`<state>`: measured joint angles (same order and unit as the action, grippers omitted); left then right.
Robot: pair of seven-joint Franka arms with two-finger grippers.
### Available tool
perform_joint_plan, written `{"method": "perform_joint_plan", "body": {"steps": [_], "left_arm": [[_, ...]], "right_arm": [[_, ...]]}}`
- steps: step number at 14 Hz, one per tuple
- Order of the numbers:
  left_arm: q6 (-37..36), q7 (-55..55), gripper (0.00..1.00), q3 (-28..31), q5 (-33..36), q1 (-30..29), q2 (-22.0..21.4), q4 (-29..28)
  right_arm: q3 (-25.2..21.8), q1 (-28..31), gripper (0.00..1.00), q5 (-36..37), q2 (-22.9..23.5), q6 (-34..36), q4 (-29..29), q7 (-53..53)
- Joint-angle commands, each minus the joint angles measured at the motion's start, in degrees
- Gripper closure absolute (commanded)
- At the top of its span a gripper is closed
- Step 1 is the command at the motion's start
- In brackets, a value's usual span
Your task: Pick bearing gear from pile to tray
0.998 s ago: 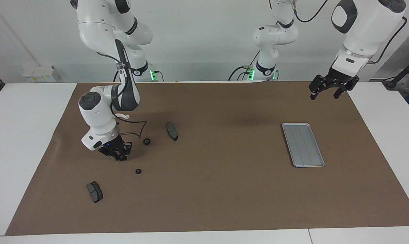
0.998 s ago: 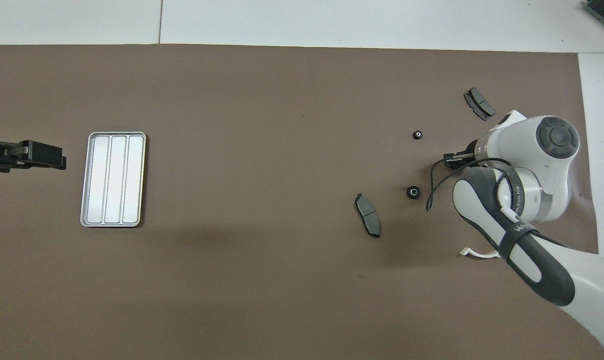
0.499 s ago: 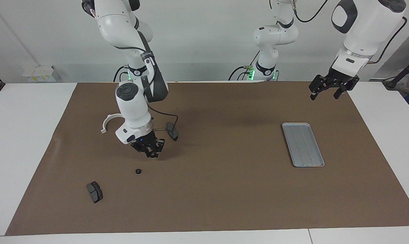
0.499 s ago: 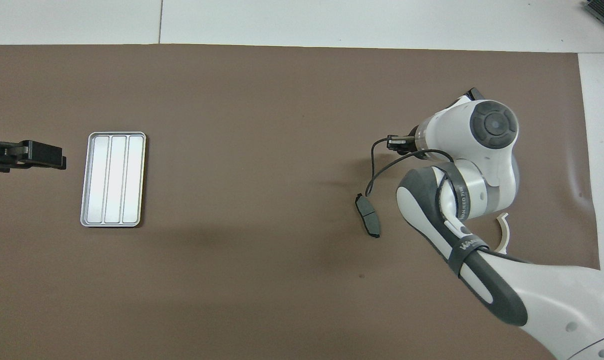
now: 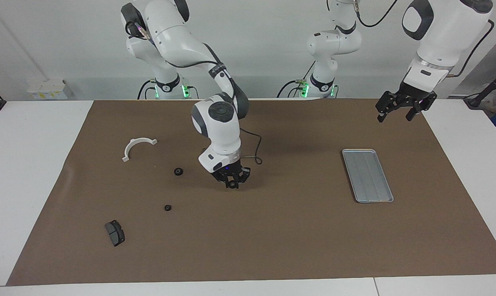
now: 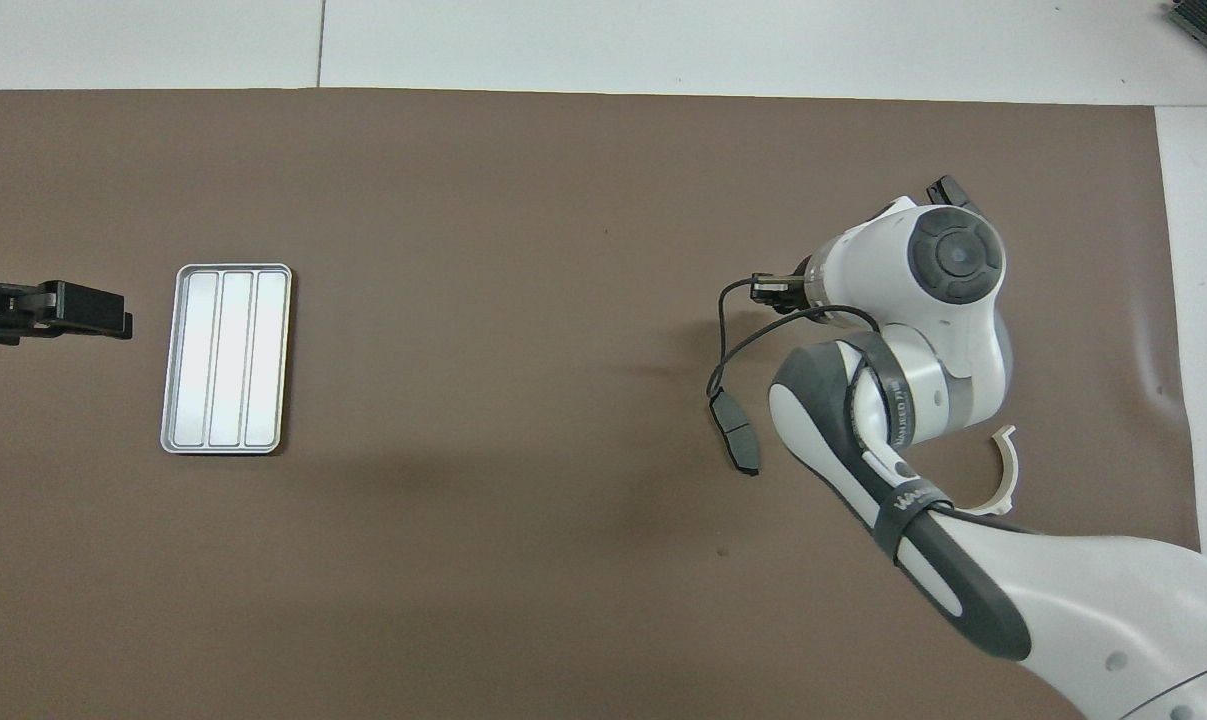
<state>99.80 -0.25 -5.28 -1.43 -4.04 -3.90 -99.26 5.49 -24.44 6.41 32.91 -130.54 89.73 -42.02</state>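
My right gripper [image 5: 232, 183] is shut on a small black bearing gear [image 5: 231, 185] and holds it low over the bare mat between the pile and the tray; it is hidden in the overhead view [image 6: 768, 290]. Two more black gears [image 5: 178, 171] [image 5: 167, 207] lie on the mat at the right arm's end. The silver ridged tray [image 5: 367, 175] [image 6: 226, 358] lies toward the left arm's end, with nothing in it. My left gripper [image 5: 400, 110] [image 6: 83, 310] is open, up in the air beside the tray, and waits.
A white curved bracket [image 5: 137, 146] [image 6: 998, 480] and a dark brake pad [image 5: 114, 232] lie at the right arm's end. A second brake pad [image 6: 735, 432] lies beside my right arm, hidden by it in the facing view. A brown mat [image 5: 297, 238] covers the table.
My right gripper has lifted off the pile and carried the gear toward the tray, now past the second brake pad. The left arm has not moved.
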Motion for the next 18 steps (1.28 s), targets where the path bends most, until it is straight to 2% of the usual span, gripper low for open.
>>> {"method": "perform_joint_plan", "body": {"steps": [1,5,10,11,12,13,15,16,17,18], "left_arm": [[1.01,0.42,0.00,-0.08,-0.24,-0.44,-0.23,-0.32],[3.63,-0.10,0.00,-0.17,-0.24,-0.18,0.56,-0.67],[6.62,-3.69,0.00,-0.70,-0.33,0.79,3.02,-0.76],[7.77,-5.19,0.00,-0.70,-0.33,1.22,3.20,-0.93],[8.39,-6.86,0.00,-0.70,-0.33,2.36,3.98,-0.85],[8.74,-8.18,0.00,-0.70,-0.33,2.89,4.43,-0.93],[9.27,-10.55,0.00,-0.70,-0.33,4.38,5.13,-0.93],[9.36,-11.43,0.00,-0.70,-0.41,4.57,5.13,-1.11],[9.36,-11.62,0.00,-0.79,-0.41,4.57,5.13,-1.28],[9.36,-11.71,0.00,-0.70,-0.50,5.00,5.13,-1.46]], "right_arm": [[0.05,-2.27,1.00,1.50,5.92,2.30,-9.20,-3.24],[0.05,-6.41,1.00,1.50,5.23,4.94,-8.79,-5.87],[-0.04,-9.22,0.99,1.50,2.69,5.38,-2.64,-6.75],[-0.04,-9.57,0.85,1.58,2.60,5.38,-2.37,-6.84],[-0.13,-9.75,0.54,1.85,2.51,6.17,-2.72,-6.84],[-0.04,-9.75,0.48,2.20,2.51,6.87,-2.98,-6.93],[-0.13,-9.67,0.24,2.81,2.42,6.79,-2.98,-6.84],[-0.22,-9.06,0.20,3.25,1.98,6.70,-2.72,-6.84],[-0.22,-8.35,0.00,3.25,1.20,6.44,-2.20,-6.23],[-0.13,-6.96,0.00,3.25,0.32,6.09,-1.24,-5.97]]}}
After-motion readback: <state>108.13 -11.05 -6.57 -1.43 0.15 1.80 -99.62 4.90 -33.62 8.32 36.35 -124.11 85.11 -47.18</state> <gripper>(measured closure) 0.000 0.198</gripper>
